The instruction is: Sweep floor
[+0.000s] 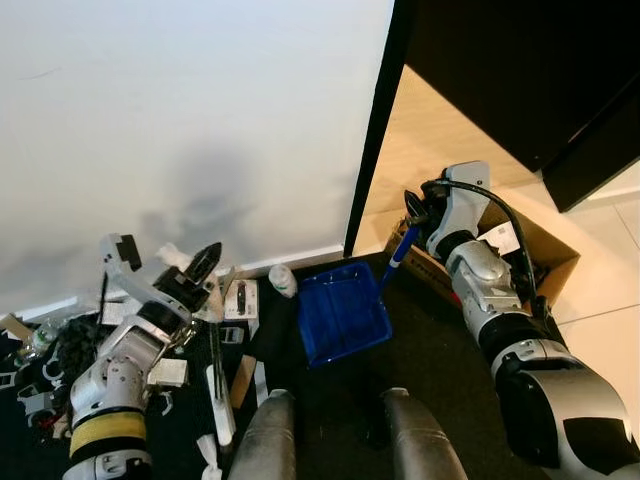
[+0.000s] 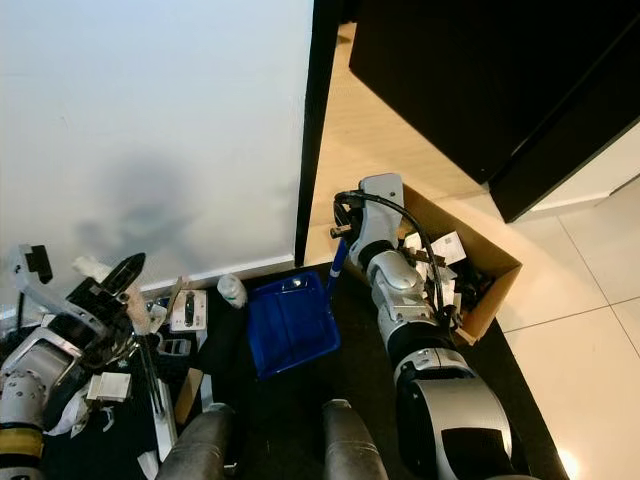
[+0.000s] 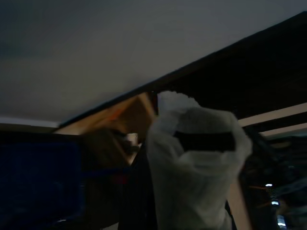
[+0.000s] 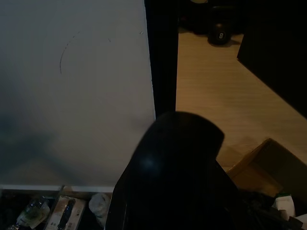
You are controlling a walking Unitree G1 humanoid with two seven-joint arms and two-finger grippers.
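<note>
Dustpan (image 1: 343, 312) in blue is seen lying flat on the dark floor (image 1: 440, 360), close to the white wall (image 1: 200, 120), with its open side turned toward the mess so that things can be pushed into it. Its blue handle (image 1: 397, 255) is held by the right gripper (image 1: 412, 222), which is closed around the top end to keep the pan steady. No brush handle is seen in the left gripper (image 1: 200, 268), and whether its fingers are closed cannot be told. A lump of white paper (image 3: 192, 158) is seen close to that gripper. Small litter (image 1: 60, 345) and a white bottle (image 1: 283, 281) are spread beside the pan. A cardboard box (image 2: 470, 265) is set just behind the right arm, so little room is left there.
</note>
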